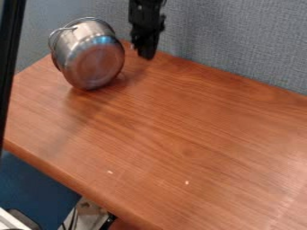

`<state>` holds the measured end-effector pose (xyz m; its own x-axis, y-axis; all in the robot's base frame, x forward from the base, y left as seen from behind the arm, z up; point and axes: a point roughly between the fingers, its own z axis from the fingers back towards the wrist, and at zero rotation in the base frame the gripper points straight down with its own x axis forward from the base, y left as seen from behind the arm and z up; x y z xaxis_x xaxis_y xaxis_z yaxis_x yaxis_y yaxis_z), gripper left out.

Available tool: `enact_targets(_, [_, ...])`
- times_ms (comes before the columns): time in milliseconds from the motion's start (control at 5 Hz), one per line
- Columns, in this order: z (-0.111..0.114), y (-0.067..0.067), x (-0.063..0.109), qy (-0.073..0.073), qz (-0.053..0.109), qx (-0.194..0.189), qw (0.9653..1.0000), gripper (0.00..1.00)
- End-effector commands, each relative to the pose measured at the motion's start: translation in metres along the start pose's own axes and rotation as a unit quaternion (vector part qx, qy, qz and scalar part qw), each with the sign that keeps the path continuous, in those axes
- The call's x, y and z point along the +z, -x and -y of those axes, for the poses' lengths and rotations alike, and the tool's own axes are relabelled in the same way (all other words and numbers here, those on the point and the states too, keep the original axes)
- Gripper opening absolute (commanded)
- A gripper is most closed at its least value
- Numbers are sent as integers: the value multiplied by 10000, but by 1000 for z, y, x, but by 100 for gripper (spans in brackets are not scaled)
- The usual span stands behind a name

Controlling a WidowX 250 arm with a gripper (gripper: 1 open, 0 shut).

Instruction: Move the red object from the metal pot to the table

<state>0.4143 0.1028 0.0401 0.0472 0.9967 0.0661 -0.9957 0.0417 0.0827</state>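
1. Claw (145, 52): black, pointing downward, located at the top of the view, right of the metal pot and above the far edge of the surface. Its fingers are brought together into a single dark tip.
2. Claw contents: no red item is visible between the fingers. Whether anything is pinched there cannot be determined at this resolution.
3. Claw contact: the tip hangs close to the far edge of the surface. Contact with the wood cannot be confirmed.
4. Metal pot (86, 54): shiny steel, cylindrical, lying tipped on its side in the far left corner of the surface. Its round bottom faces the camera and lower right; its mouth points away toward the back wall.
5. Pot clearance: the pot sits just left of the claw, with a narrow gap between them. The two do not touch.
6. Red object: not visible in this view. The pot's interior is turned away from the camera, so whether the item lies inside cannot be determined.
7. Surface (180, 135): reddish-brown wood with visible grain and a rounded near edge. It runs diagonally from upper left to lower right. A few small pale specks lie on it near the front edge.
8. Surroundings: a grey-blue wall stands behind the surface. A dark vertical bar crosses the left edge of the view, in front of the surface corner.
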Motion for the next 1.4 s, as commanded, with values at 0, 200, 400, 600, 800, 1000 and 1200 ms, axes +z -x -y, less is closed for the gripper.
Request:
enact_targets(0, [-3, 25, 63, 796, -2, -284, 9964, 0])
enact_targets(200, [-9, 30, 59, 551, 16, -183, 9983, 0])
enact_targets(400, [-15, 31, 51, 304, 53, -18, 9995, 0])
enact_targets(600, [-29, 63, 54, 268, 119, -85, 9995, 0])
enact_targets(800, [-40, 92, 52, 279, 149, -179, 9993, 0])
enact_targets(1000, [-28, 79, 48, 338, 236, -220, 9989, 0])
enact_targets(1200, [-15, 55, 45, 342, 348, -261, 9985, 0])
